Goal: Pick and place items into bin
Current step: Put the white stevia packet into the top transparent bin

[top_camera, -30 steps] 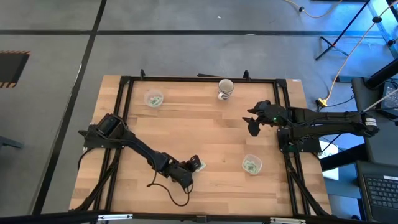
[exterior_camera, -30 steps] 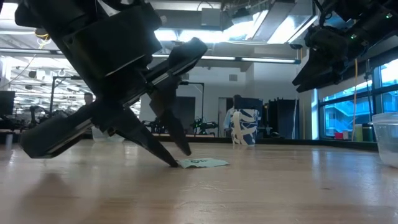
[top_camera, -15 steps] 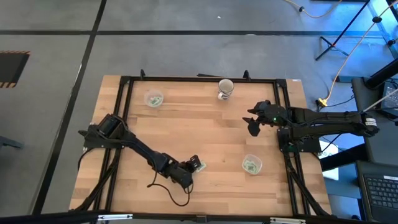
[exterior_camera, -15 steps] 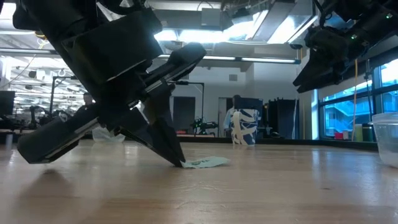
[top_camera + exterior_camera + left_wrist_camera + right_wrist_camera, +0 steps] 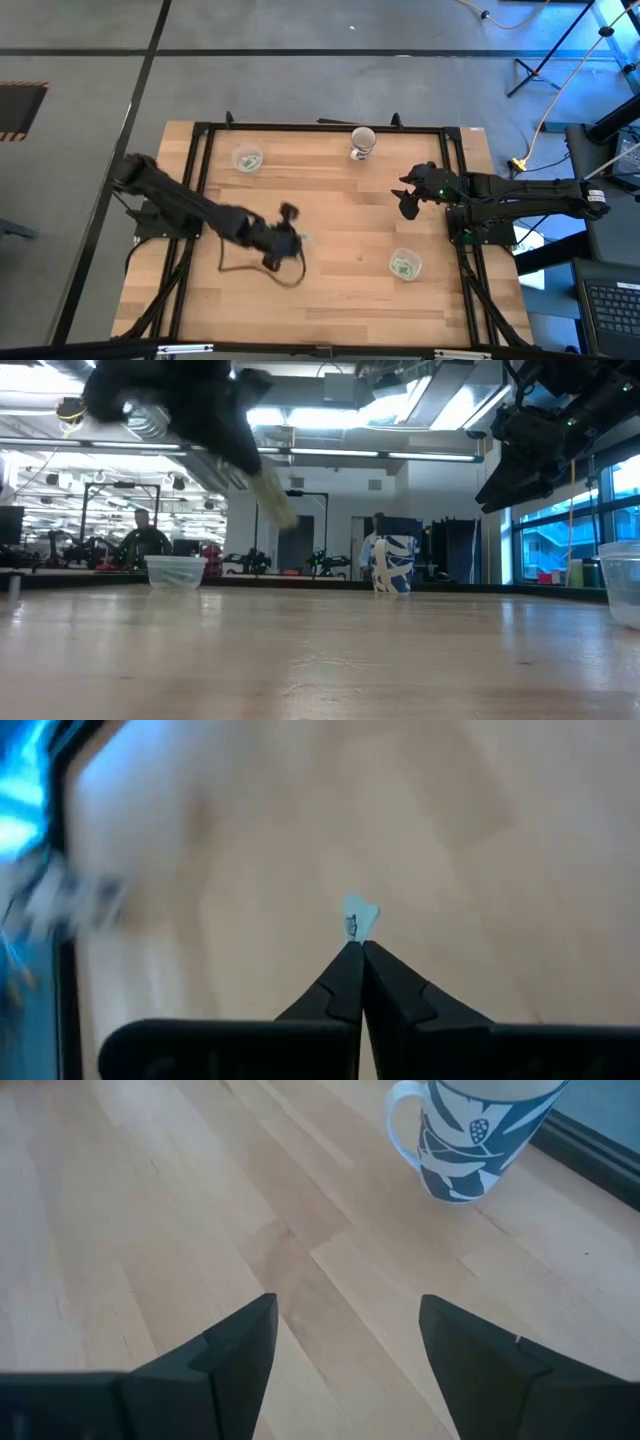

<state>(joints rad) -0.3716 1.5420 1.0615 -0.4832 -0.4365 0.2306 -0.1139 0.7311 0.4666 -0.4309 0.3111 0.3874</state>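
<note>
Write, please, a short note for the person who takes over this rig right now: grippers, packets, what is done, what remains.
Left gripper: shut on a green packet, lifted above mid-table.
Right gripper: open, empty, hovering near the patterned mug at the table's right side.
Clear cups: the far-left cup and the near-right cup each hold green packets.
Done: packet picked up.
Left: place the held packet into a cup. No loose packets are visible on the table.
</note>
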